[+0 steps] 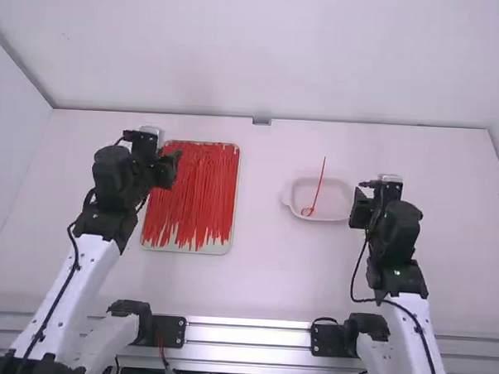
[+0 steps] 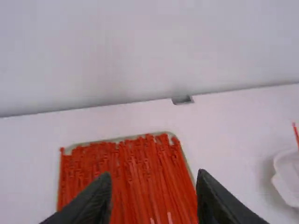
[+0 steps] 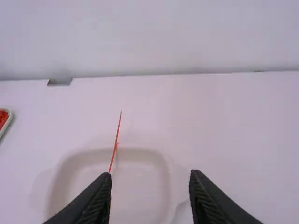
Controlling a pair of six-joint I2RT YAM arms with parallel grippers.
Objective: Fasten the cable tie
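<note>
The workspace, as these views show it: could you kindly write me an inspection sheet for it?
Surface: white table.
Job's things: red cable ties piled on a tray; one looped tie in a white dish, tail over its far rim.
Clutter: nothing seen.
Grippers: left pincer open over the tray's left edge; right pincer open at the dish's right side.
Cables: black cable along each arm.
Surroundings: white walls; grey bracket at the table's far edge; metal rail in front.
</note>
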